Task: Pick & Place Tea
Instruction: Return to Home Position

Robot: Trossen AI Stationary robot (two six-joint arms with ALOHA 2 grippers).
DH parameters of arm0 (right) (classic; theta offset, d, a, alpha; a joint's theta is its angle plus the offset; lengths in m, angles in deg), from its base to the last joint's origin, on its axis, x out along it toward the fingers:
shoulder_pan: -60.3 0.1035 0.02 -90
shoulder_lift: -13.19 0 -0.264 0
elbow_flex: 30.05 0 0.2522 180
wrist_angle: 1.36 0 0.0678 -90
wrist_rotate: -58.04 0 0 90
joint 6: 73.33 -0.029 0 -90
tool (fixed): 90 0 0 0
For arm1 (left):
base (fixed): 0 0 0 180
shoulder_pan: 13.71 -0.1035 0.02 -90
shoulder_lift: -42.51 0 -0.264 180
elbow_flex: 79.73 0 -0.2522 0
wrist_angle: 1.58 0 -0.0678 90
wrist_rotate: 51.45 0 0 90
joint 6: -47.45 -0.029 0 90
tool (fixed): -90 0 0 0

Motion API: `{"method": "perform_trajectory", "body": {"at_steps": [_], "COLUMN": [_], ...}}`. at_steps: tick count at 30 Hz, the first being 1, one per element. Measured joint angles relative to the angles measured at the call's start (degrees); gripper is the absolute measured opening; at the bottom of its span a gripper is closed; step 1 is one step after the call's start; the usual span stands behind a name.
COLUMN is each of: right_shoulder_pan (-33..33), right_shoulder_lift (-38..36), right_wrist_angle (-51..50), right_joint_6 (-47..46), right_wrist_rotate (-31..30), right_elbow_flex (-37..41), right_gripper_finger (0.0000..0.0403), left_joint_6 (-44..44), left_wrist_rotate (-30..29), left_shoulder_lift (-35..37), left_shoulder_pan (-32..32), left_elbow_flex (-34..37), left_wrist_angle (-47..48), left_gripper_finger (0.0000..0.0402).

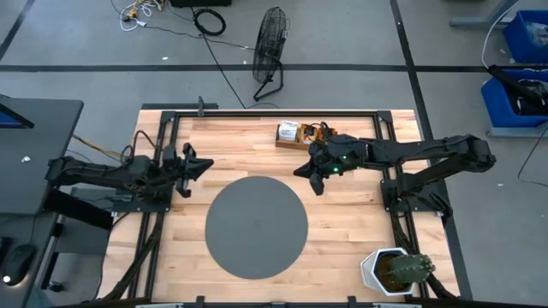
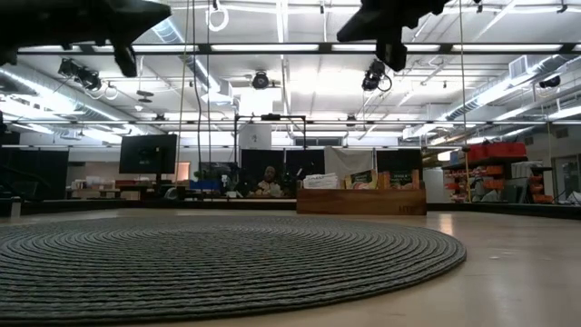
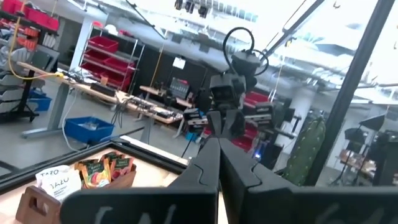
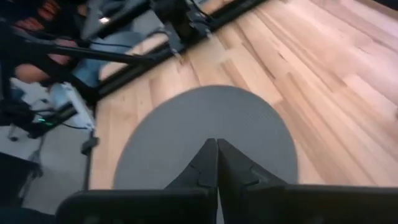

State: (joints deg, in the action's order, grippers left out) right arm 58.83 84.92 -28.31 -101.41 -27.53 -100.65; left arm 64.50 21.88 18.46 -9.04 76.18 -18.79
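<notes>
One camera looks straight down on the grey mat (image 1: 256, 228). A low one looks across it.

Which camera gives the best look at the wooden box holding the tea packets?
The left wrist view: the wooden organizer is close, and its white and orange tea packets show face-on. The high view shows it small, from above; the low view, far off and side-on. The right wrist view misses it.
</notes>
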Motion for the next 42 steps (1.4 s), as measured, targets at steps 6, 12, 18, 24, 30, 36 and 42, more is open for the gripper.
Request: {"method": "perform_trajectory", "body": {"at_steps": [6,12,18,24,30,36,42], "right_shoulder_pan": [0.0,0.0,0.0,0.0,0.0,0.0,0.0], "right_shoulder_lift": [0.01,0.01,0.01,0.0,-0.03,-0.03,-0.03], "right_wrist_angle": [-3.88,-3.96,-4.01,-4.87,-7.37,-10.29,-14.14], "right_joint_6": [-2.16,-4.48,-4.48,-4.76,-9.24,-10.95,-10.47], "right_wrist_rotate": [-0.99,-1.0,-1.01,-1.03,-0.99,-0.98,-0.96], "right_elbow_flex": [0.0,0.0,0.0,0.0,0.0,0.0,0.0], "right_gripper_finger": [0.0002,0.0002,0.0002,0.0002,0.0014,0.0024,0.0022], "left_joint_6": [0.57,-1.44,-2.47,-2.07,0.7,1.18,0.6], "left_wrist_rotate": [0.12,1.31,1.34,2.36,2.4,4.06,6.4], "left_shoulder_lift": [7.56,13.59,18.66,22.77,23.88,23.72,23.03], "left_shoulder_pan": [0.0,0.0,0.0,0.0,0.0,0.0,-0.27], "left_elbow_flex": [5.27,8.27,9.79,9.79,9.81,9.81,9.81], "left_wrist_angle": [-0.22,0.02,3.75,11.87,22.34,27.71,28.48], "left_gripper_finger": [0.0003,0.0003,0.0003,0.0003,0.0003,0.0003,0.0003]}}
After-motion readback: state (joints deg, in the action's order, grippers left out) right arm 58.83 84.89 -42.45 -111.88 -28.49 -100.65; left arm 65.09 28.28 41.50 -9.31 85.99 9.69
